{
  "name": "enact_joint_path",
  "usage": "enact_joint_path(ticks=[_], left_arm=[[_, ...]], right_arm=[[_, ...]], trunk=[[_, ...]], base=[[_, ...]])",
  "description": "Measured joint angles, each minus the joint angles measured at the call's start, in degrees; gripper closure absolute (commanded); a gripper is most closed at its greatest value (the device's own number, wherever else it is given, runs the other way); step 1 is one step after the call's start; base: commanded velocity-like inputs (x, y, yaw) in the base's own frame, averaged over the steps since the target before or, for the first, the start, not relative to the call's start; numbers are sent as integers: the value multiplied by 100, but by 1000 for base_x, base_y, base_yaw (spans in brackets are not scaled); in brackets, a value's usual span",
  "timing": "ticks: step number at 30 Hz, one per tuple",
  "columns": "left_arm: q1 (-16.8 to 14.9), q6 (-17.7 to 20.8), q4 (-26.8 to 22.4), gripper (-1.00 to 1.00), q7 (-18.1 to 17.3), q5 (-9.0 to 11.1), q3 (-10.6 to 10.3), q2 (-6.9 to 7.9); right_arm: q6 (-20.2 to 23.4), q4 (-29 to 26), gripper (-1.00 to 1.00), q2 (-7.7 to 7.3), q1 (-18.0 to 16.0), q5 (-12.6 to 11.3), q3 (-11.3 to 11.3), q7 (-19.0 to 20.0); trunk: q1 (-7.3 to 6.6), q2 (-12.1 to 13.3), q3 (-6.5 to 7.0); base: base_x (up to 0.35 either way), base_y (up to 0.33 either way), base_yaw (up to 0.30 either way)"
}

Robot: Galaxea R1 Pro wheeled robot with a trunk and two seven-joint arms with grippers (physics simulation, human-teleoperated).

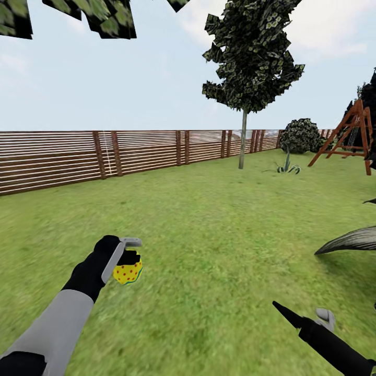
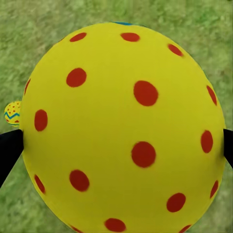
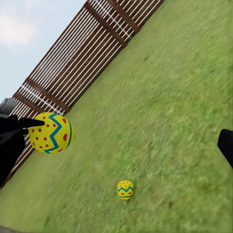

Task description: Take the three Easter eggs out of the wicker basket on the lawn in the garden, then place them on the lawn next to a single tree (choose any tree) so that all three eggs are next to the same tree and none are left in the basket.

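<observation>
From the head camera, your left pincer (image 1: pixel 129 257) holds a yellow egg with red dots (image 1: pixel 128 272) above the lawn (image 1: pixel 219 250); the pincer's black finger covers the top of the egg, so you see only its lower half, with a touch of blue at its edge. Your right pincer (image 1: pixel 308 318) is cut off at the bottom right corner of the view: one black pointed finger and a grey part show, and you cannot tell from here how wide it stands. A brown slatted fence (image 1: pixel 104 154) closes the lawn at the far side, with a thin-trunked dark tree (image 1: pixel 250 52) near it. A wooden swing frame (image 1: pixel 347 136) is cropped by the right edge, and leaves are cut off at the top.

In the left wrist camera, the dotted egg (image 2: pixel 124 131) takes up nearly all you see, pinched between two black fingers (image 2: pixel 9 148) that show only as slivers at either side. A second egg with a blue zigzag (image 2: pixel 12 112) peeks out behind it on the grass, partly hidden.

In the right wrist camera, the fingers stand wide apart with nothing between them. The egg in your left pincer (image 3: pixel 51 132) appears beside one finger, showing a blue zigzag band here. Another egg (image 3: pixel 125 190) lies on the lawn beyond, well apart from the fence (image 3: pixel 77 63).

No writing or labels can be read anywhere.
</observation>
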Motion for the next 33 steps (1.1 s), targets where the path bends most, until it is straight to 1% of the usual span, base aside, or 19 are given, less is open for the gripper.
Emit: enact_joint_path(ticks=[20, 33], left_arm=[[0, 0, 2, 100, 9, 1, 0, -2], [0, 1, 8, 100, 9, 0, 1, -2]], right_arm=[[-13, 0, -100, -1, 0, -24, -45, -1], [-20, 1, -100, 3, 0, 22, -21, -8]], trunk=[[0, 0, 2], [0, -1, 2]], base=[[307, -114, 5], [308, -9, 11]])
